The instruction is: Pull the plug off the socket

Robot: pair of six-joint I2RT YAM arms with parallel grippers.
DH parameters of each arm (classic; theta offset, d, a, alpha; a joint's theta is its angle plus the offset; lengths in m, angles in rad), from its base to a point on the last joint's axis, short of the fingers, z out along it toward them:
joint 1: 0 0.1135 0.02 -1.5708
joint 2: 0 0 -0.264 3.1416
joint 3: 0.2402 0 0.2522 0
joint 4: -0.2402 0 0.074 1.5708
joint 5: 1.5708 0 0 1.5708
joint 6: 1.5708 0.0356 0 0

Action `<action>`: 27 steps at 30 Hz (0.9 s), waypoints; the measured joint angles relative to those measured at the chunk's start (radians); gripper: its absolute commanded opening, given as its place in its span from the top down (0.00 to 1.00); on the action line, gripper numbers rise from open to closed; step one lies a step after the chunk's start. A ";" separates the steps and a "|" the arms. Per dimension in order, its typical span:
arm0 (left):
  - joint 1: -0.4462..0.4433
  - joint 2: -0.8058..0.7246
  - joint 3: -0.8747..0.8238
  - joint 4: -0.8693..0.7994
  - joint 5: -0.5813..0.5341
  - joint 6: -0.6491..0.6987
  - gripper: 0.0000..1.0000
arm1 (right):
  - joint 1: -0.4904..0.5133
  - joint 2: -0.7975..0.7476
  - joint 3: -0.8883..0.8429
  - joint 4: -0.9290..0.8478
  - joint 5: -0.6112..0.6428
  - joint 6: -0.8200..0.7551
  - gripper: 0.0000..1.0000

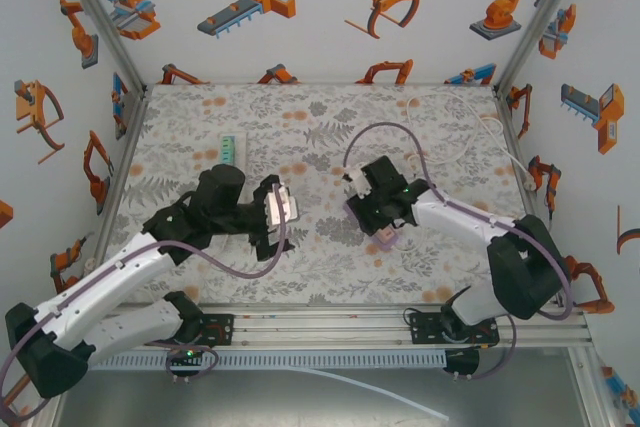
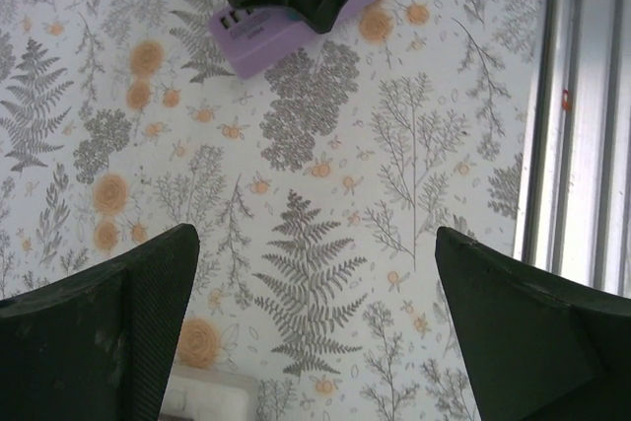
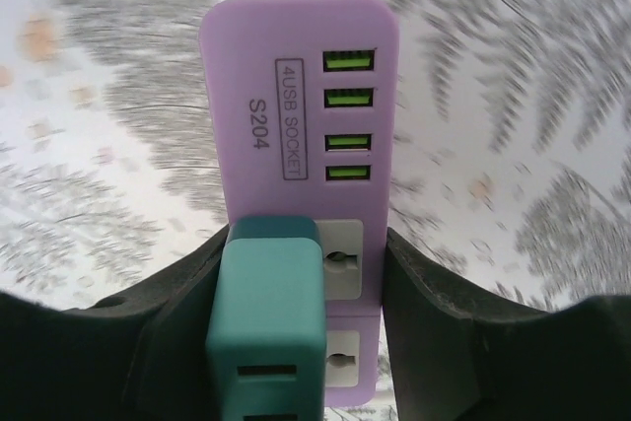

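A purple USB socket strip (image 3: pixel 296 96) is held above the floral table, and a teal plug (image 3: pixel 268 322) sits in its outlet. My right gripper (image 3: pixel 304 244) is shut on the strip, one black finger against each long side, with the plug between them. From above, the right gripper (image 1: pixel 385 217) covers most of the strip (image 1: pixel 386 240). My left gripper (image 1: pixel 280 209) hovers to the left of it, open with nothing between its fingers (image 2: pixel 128 313). The left wrist view has the strip (image 2: pixel 261 32) at its top edge.
A pale green and white power strip (image 1: pixel 232 147) lies at the back left. A purple cable (image 1: pixel 380 132) loops behind the right gripper, and a white cable (image 1: pixel 480 137) trails to the back right. A white block (image 2: pixel 202 396) lies under the left gripper. The metal rail (image 2: pixel 582 115) borders the table.
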 measured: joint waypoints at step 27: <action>-0.047 -0.114 -0.048 -0.269 -0.092 0.105 0.03 | 0.324 0.240 0.147 -0.111 -0.170 -0.361 0.44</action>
